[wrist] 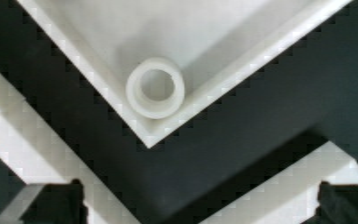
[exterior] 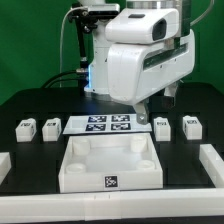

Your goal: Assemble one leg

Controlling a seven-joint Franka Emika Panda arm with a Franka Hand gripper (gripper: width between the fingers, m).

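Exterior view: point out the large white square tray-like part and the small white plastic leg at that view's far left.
Tray-like part (exterior: pixel 80 180): exterior view, front wall.
Far-left leg (exterior: pixel 24 127): exterior view, tagged face.

Shows a corner of the white tray-like part (wrist: pixel 238 45), with a round ringed socket (wrist: pixel 155 85) set just inside it. Shows black table (wrist: pixel 194 185) beyond that corner, and gripper (wrist: pixel 179 208) fingers (wrist: pixel 34 205) spread wide apart, nothing between them.
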